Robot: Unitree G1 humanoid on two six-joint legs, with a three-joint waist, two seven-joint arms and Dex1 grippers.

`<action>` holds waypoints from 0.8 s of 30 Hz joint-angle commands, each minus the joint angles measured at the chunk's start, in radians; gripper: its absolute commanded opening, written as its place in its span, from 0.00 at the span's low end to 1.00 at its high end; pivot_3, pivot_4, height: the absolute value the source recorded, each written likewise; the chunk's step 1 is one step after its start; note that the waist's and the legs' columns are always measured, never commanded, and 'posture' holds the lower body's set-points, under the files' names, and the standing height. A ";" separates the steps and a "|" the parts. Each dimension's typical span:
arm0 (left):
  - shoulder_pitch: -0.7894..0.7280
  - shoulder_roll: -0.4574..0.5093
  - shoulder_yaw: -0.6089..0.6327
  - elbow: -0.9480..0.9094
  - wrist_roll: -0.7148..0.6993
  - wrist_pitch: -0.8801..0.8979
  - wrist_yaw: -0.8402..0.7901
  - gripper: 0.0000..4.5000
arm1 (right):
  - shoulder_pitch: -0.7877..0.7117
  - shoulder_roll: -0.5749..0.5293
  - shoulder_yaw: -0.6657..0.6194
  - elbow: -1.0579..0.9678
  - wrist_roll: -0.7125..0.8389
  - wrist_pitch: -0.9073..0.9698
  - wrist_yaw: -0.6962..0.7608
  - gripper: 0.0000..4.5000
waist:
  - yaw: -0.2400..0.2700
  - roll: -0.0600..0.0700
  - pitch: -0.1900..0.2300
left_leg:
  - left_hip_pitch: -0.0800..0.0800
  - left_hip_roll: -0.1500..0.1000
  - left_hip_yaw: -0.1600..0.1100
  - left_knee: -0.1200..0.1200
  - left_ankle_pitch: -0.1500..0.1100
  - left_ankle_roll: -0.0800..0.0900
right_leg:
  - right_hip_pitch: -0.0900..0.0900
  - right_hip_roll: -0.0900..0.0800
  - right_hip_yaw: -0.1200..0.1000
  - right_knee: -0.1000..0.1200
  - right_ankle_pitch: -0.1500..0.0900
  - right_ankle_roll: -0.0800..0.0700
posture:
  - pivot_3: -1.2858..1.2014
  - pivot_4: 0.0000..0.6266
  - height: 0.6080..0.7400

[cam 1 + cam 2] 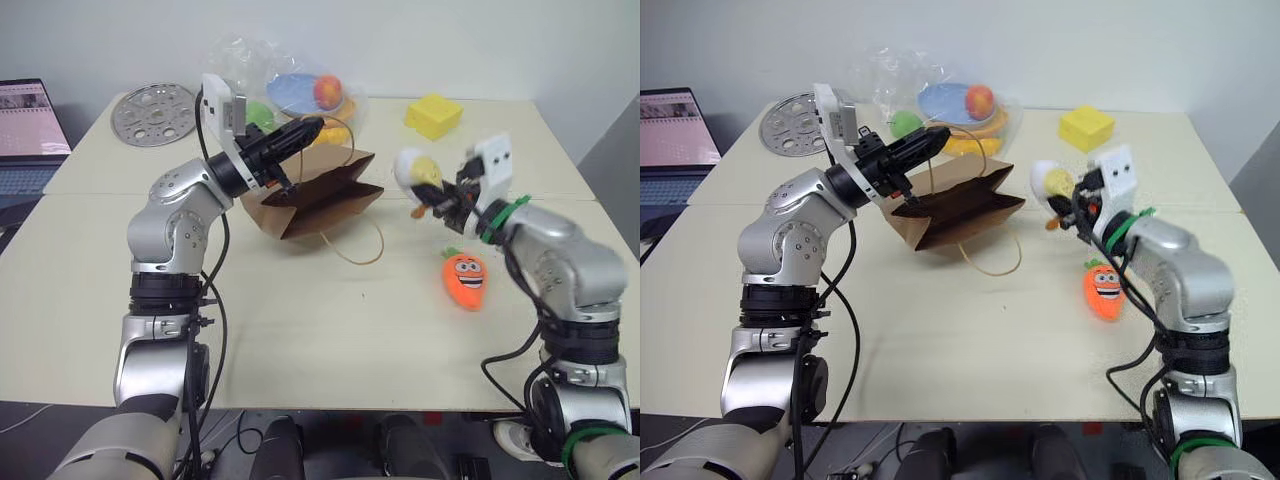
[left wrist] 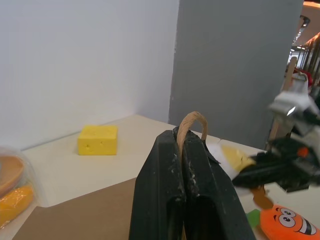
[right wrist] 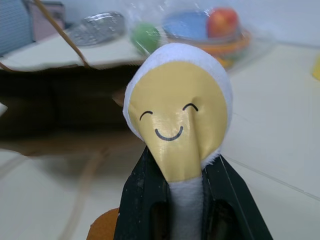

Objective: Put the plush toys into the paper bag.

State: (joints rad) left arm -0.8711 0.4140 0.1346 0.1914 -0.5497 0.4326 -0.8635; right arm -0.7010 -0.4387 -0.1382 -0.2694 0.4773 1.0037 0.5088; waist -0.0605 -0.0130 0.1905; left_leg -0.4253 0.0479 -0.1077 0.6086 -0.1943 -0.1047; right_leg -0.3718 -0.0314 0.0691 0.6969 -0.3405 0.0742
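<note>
here the right fingers (image 3: 185,200) clamp the egg (image 1: 418,170) (left fingers (image 2: 186,175) pinch the paper bag (image 1: 318,195) handle), carrot (image 1: 464,278) beside.

silver-grey jointed arms, black cables looping beside them, black two-finger left gripper (image 1: 312,128) and right gripper (image 1: 432,208) (white camera boxes behind each), green bands on right arm.

A pale cream table (image 1: 300,330) filled the middle of the frame, with a seam running across it at mid-height. A plain white wall (image 1: 420,40) stood behind it along the top. An open laptop (image 1: 30,135) sat at the left edge.
</note>
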 commanded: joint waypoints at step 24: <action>-0.015 -0.056 0.011 -0.105 -0.074 0.059 0.029 0.00 | -0.208 0.292 0.233 0.226 -0.050 0.072 -0.169 0.06 | -0.001 0.000 0.000 | -0.001 0.000 0.000 0.000 0.000 0.000 | -0.001 0.000 0.000 0.001 0.000 0.000 | 0.52 0.24 1.00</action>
State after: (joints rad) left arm -0.8799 0.3597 0.1358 0.1371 -0.6050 0.4947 -0.8378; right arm -0.8777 -0.1659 0.1238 -0.0547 0.4421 1.1171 0.3610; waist -0.0613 -0.0129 0.1905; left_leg -0.4258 0.0479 -0.1080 0.6087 -0.1941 -0.1045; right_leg -0.3731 -0.0314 0.0687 0.6977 -0.3404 0.0741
